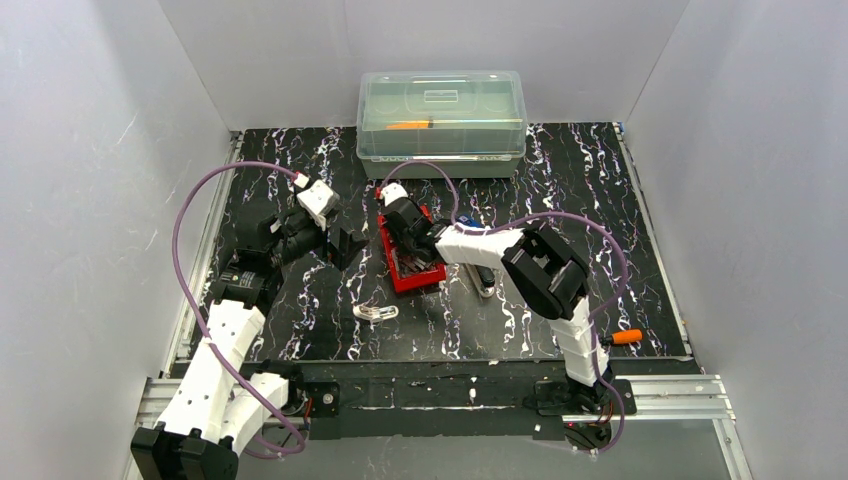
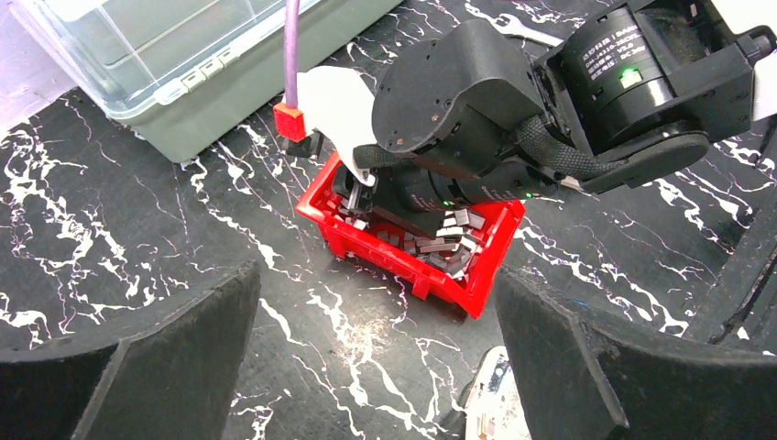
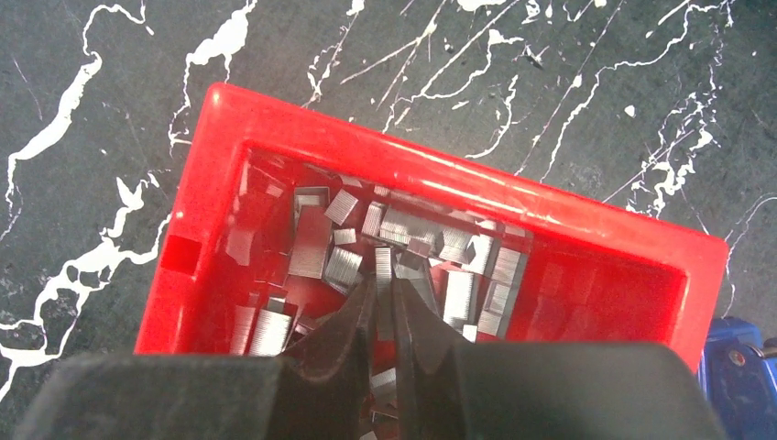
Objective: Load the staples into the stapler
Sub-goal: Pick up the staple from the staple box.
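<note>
A red bin in the middle of the table holds several short silvery staples. My right gripper reaches down into the bin, its fingers pinched on one staple strip standing on edge. Just left of the bin, my left gripper hovers wide open over bare table with nothing between its fingers. A small white object lies in front of the bin, near the left gripper's right finger.
A clear lidded box stands at the back. A blue object sits by the bin's right end, and a grey elongated object lies just right of the bin. An orange item lies at the front right.
</note>
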Robot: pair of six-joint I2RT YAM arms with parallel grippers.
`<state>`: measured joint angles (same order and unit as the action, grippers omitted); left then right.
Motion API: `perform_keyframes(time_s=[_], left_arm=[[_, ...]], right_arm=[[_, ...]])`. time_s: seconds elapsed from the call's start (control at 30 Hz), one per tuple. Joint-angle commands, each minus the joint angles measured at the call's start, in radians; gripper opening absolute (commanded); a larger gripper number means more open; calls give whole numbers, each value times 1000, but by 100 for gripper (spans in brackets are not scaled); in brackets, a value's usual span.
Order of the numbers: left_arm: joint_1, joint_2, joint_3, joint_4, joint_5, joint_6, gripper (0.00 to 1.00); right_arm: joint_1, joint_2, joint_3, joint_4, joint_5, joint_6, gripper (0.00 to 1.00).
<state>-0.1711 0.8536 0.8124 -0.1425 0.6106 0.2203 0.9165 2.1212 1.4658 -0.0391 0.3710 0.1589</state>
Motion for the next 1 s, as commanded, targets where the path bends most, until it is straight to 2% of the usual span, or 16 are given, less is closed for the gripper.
perform_keyframes(time_s=[0.0,0.4,0.6,0.77,0.97], left_arm=[[5,-19,-1,9,20,7,98],[5,-15,2,15,25,-2,98],[6,-11,0,18,59,4,98],[5,0,-27,35,152,59,98],[6,25,-54,53,291,154,98]], right_arm=[[-2,-81,-26,30,10,-1,19],[-2,-234,-98,23,-30,6,18],[-3,-363,-146,-26,-119,37,17],[-27,-512,-219,-36,-285,82,16],[-133,-610,-298,-5,-588,179,16]])
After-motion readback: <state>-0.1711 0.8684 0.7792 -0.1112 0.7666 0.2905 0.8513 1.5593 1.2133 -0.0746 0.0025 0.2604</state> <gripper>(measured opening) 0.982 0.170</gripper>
